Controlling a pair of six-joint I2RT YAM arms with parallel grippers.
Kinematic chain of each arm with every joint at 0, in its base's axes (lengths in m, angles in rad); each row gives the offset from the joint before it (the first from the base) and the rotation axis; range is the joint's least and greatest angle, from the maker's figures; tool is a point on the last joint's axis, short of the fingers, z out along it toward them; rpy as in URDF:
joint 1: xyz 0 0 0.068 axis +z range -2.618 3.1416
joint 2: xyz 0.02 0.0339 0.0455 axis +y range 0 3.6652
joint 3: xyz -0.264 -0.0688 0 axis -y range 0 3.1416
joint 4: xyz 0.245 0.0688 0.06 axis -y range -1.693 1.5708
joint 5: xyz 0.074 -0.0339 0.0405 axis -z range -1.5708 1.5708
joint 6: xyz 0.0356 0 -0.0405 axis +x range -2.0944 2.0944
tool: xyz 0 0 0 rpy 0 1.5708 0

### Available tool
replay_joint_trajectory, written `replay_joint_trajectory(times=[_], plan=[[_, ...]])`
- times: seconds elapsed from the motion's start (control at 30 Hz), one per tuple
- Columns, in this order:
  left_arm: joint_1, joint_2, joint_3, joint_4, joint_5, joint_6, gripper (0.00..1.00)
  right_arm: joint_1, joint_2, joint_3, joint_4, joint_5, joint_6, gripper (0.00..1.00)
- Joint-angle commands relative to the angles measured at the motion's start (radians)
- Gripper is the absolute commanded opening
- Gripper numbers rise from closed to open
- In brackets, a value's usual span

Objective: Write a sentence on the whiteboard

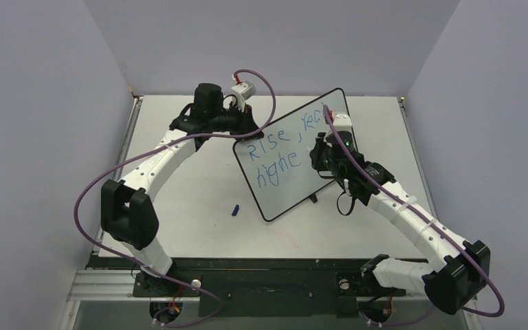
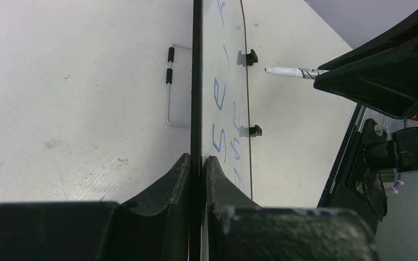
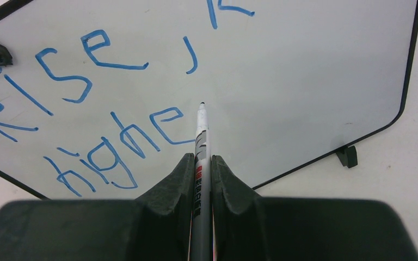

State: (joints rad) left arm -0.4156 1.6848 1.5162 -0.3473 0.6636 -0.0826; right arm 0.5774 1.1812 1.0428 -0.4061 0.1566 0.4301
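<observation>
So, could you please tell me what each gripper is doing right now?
The left gripper is shut on the whiteboard, at its edge.
The right gripper is shut on the marker.

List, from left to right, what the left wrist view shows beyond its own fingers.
wire stand → whiteboard → marker → right gripper
</observation>
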Motion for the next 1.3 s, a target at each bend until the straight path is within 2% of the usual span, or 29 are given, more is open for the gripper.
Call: replay_joint_trajectory(times=[0.0, 0.43, 1.27], plan=[[0.001, -0.048, 0.024, 0.091, -0.022, 0.064, 0.0, -0.019, -0.017, 0.014, 0.014, -0.004, -0.012, 0.0], [0.001, -0.045, 0.024, 0.093, -0.022, 0.064, 0.0, -0.041, 0.052, 0.024, 0.091, -0.081, -0.024, 0.0], [0.001, -0.041, 0.025, 0.09, -0.022, 0.067, 0.0, -0.07, 0.132, 0.01, 0.146, -0.117, -0.019, 0.0]])
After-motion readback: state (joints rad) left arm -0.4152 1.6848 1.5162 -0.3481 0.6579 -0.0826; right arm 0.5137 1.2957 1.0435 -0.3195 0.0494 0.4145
